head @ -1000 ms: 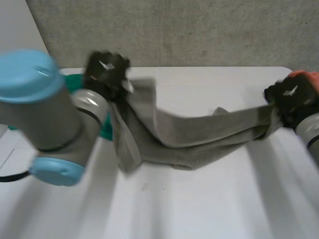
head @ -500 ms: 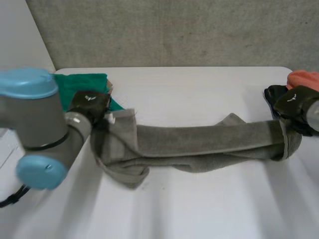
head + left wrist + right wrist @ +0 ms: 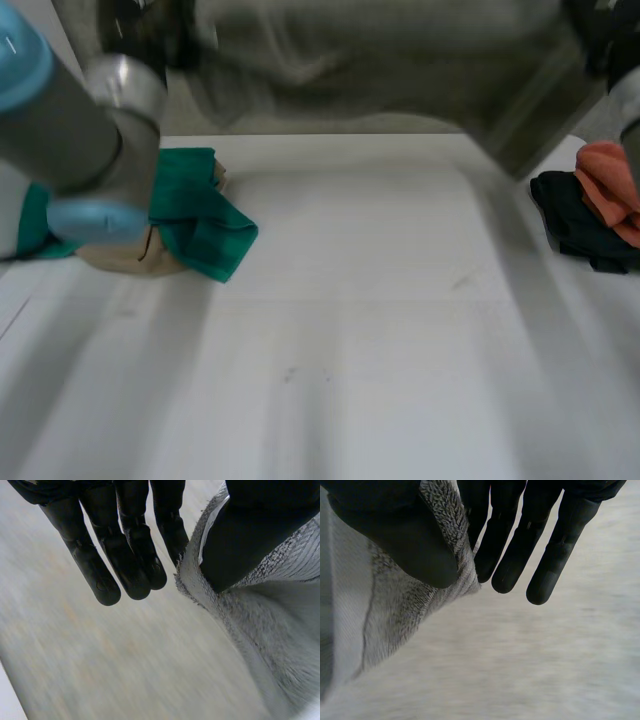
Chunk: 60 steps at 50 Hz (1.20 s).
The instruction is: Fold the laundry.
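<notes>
A grey towel [image 3: 370,60] hangs stretched in the air above the far side of the white table [image 3: 350,340], held between both hands. In the left wrist view my left hand [image 3: 125,555] pinches one end of the towel [image 3: 270,630] between its thumb and straight fingers. In the right wrist view my right hand [image 3: 530,545] pinches the other end of the towel [image 3: 395,615] the same way. Seen from the head, the left hand [image 3: 140,30] is high at the left and the right hand [image 3: 612,30] high at the right.
A green cloth [image 3: 200,215] lies crumpled on a tan piece [image 3: 130,258] at the table's left. A black cloth [image 3: 575,225] and an orange cloth [image 3: 610,185] lie at the right edge. My left arm [image 3: 70,130] reaches over the left side.
Both hands have risen fast, lifting the grey towel off the table; it now hangs spread high between them. The green cloth, earlier partly covered, lies more in sight.
</notes>
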### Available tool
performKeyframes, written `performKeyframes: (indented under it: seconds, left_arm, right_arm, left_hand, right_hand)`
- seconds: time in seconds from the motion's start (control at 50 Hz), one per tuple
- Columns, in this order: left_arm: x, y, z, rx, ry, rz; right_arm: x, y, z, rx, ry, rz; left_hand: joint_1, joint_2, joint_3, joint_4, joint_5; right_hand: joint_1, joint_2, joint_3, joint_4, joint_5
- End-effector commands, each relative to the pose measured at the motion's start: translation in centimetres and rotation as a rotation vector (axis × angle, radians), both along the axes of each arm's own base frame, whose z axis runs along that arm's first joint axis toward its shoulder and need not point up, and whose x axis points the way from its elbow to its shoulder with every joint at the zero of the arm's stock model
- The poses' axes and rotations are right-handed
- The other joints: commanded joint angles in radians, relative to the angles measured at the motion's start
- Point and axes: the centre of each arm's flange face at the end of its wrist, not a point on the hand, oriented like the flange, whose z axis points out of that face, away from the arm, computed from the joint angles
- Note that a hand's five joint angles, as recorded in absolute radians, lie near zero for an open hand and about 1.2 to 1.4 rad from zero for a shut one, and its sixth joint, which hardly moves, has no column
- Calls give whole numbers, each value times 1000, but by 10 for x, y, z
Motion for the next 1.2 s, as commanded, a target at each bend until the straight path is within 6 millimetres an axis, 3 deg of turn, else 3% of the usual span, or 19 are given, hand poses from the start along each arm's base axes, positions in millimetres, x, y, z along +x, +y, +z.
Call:
performKeyframes:
  seconds: [0.02, 0.06, 0.14, 0.22, 0.26, 0.32, 0.38, 0.54, 0.7, 0.78, 0.84, 1.0, 1.02, 1.04, 1.12, 1.2]
  left_arm:
    - [11, 29, -121, 274, -152, -47]
    - [13, 34, -149, 321, -179, -51]
    - [18, 44, -190, 408, -226, -53]
    - [22, 53, -203, 438, -284, -47]
    - [23, 62, -209, 445, -342, -51]
    - [26, 73, -208, 417, -428, -54]
    - [26, 80, -206, 382, -495, -71]
    - [19, 105, -222, 305, -706, -209]
    - [15, 119, -225, 223, -818, -230]
    - [8, 122, -222, 187, -821, -237]
    - [5, 120, -222, 177, -819, -239]
    - [9, 115, -219, 195, -818, -159]
    - [10, 114, -210, 185, -794, -139]
    - [10, 114, -204, 173, -785, -129]
    - [6, 121, -191, 150, -756, -136]
    - [4, 120, -183, 150, -705, -141]
  right_arm:
    - [-25, 25, -95, 469, 97, 67]
    - [-26, 38, -125, 604, 110, 99]
    - [-27, 53, -167, 748, 147, 120]
    - [-29, 63, -183, 794, 178, 115]
    - [-30, 67, -189, 818, 170, 116]
    - [-30, 74, -195, 852, 162, 120]
    - [-30, 79, -199, 871, 156, 121]
    - [-30, 80, -200, 896, 112, 122]
    - [-31, 79, -200, 899, 105, 118]
    - [-31, 80, -200, 901, 104, 113]
    - [-32, 80, -201, 907, 103, 110]
    - [-33, 80, -193, 913, 99, 101]
    - [-36, 78, -186, 915, 83, 86]
    - [-38, 77, -182, 917, 70, 71]
    - [-56, 70, -156, 936, -94, -16]
    - [-66, 74, -137, 982, -280, -44]
  left_hand:
    - [245, 199, 204, 199, 253]
    - [245, 199, 204, 199, 253]
    - [245, 199, 204, 199, 253]
    - [240, 193, 198, 193, 248]
    - [-113, -160, -155, -160, -105]
    - [-422, -469, -464, -469, -414]
    - [-517, -564, -559, -564, -510]
    - [-591, -637, -633, -638, -583]
    - [-532, -579, -574, -579, -524]
    - [-313, -359, -354, -360, -305]
    - [232, 186, 191, 186, 240]
    - [245, 199, 204, 199, 253]
    - [245, 199, 204, 199, 253]
    - [245, 199, 204, 199, 253]
    - [245, 199, 204, 199, 253]
    - [245, 199, 204, 199, 253]
  right_hand:
    - [276, 218, 209, 197, 236]
    - [276, 218, 209, 197, 236]
    - [276, 218, 209, 197, 236]
    - [276, 218, 209, 197, 236]
    - [276, 218, 209, 197, 236]
    - [276, 218, 209, 197, 236]
    - [276, 218, 209, 197, 236]
    - [276, 218, 209, 197, 236]
    - [276, 218, 209, 197, 236]
    - [276, 218, 209, 197, 236]
    - [276, 218, 209, 197, 236]
    - [276, 218, 209, 197, 236]
    - [-205, -263, -272, -284, -245]
    - [-414, -472, -480, -493, -454]
    - [-539, -597, -606, -618, -579]
    - [-642, -700, -709, -721, -682]
